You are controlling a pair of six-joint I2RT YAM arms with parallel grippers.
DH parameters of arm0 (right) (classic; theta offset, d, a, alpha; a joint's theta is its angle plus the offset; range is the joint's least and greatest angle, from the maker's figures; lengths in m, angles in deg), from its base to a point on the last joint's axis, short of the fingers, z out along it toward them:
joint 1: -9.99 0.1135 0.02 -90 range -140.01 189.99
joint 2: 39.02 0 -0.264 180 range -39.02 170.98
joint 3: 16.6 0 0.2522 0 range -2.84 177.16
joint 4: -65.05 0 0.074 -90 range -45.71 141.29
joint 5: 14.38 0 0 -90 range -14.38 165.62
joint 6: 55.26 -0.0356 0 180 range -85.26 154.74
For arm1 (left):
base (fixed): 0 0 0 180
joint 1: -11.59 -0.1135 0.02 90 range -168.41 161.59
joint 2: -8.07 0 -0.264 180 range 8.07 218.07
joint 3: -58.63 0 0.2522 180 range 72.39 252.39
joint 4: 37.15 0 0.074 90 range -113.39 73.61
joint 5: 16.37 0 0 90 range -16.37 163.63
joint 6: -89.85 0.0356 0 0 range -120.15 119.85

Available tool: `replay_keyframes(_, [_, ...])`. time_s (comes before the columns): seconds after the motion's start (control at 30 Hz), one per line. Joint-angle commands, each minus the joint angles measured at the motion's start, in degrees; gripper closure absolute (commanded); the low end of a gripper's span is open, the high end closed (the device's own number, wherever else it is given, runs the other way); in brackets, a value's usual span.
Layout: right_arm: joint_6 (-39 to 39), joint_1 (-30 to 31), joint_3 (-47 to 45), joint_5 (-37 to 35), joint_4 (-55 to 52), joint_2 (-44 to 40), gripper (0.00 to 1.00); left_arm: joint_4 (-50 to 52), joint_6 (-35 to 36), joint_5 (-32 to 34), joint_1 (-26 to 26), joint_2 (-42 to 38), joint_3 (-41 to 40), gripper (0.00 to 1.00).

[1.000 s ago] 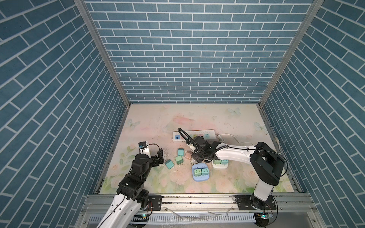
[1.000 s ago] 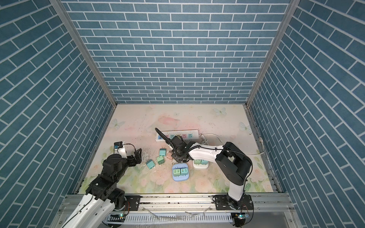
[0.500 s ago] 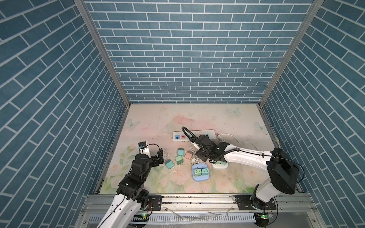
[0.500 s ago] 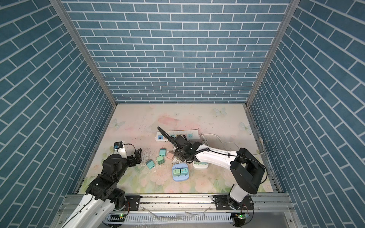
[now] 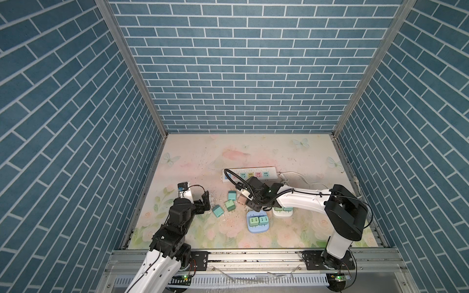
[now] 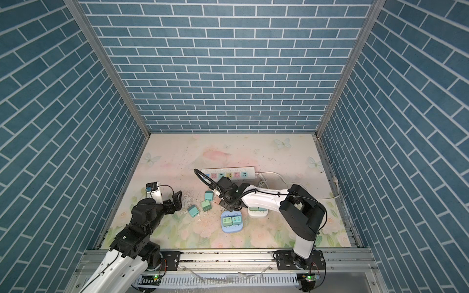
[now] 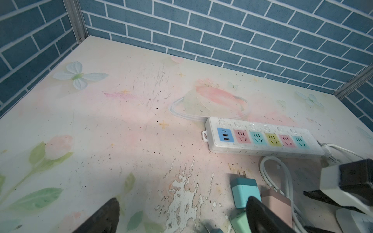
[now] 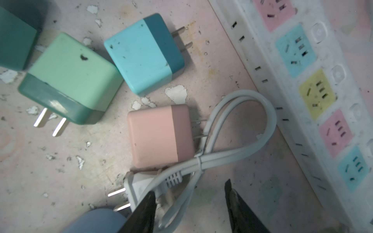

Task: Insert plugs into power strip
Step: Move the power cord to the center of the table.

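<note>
The white power strip [image 5: 250,175] [image 6: 228,173] [image 7: 262,139] [image 8: 312,80] lies mid-table with its coloured sockets bare. Loose plugs lie in front of it: a teal one [image 5: 231,195] [image 8: 143,54], a green one [image 5: 229,205] [image 8: 68,78], another teal one [image 5: 217,210] and a pinkish one [image 5: 242,200] [image 8: 159,137]. My right gripper [image 5: 253,206] [image 6: 229,206] [image 8: 189,201] hangs open just past the pinkish plug, its fingers either side of a bundled white cord [image 8: 238,125]. My left gripper [image 5: 205,200] [image 6: 177,200] [image 7: 181,215] is wide open and holds nothing, left of the loose plugs.
A blue base [image 5: 257,229] [image 6: 231,228] carries two green plugs. A white base [image 5: 283,215] under my right forearm carries two more. A white plug [image 8: 131,187] on the cord lies by my right fingers. The strip's cord [image 5: 299,177] trails right.
My right arm's elbow swung out to the right and came back, while its gripper stayed over the cord and pinkish plug with jaws narrowing slightly. The left arm has not moved.
</note>
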Motion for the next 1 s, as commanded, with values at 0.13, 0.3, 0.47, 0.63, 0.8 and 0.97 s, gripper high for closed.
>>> replay_keyframes(0.13, [1.83,0.73,3.55,-0.61,-0.82,3.95,0.42,1.46,0.08,0.21,-0.34,-0.78,-0.63,0.01])
replay_keyframes(0.3, [2.11,0.89,5.38,-1.40,-0.95,6.33,0.42,1.59,0.15,0.23,-0.36,-0.81,-0.68,0.01])
replay_keyframes(0.47, [2.22,1.16,6.87,-1.73,-0.37,7.64,0.41,1.55,0.14,0.17,-0.33,-0.91,-0.67,0.01])
replay_keyframes(0.63, [2.75,2.83,9.37,-3.20,0.24,9.31,0.38,1.60,0.08,0.24,-0.31,-1.06,-0.69,0.01])
replay_keyframes(0.8, [3.45,3.23,12.14,-3.79,-0.06,11.39,0.36,1.71,0.11,0.24,-0.35,-1.24,-0.72,0.01])
replay_keyframes(0.97, [3.97,3.43,11.36,-4.13,0.30,10.42,0.37,1.74,0.08,0.18,-0.28,-1.46,-0.78,0.01])
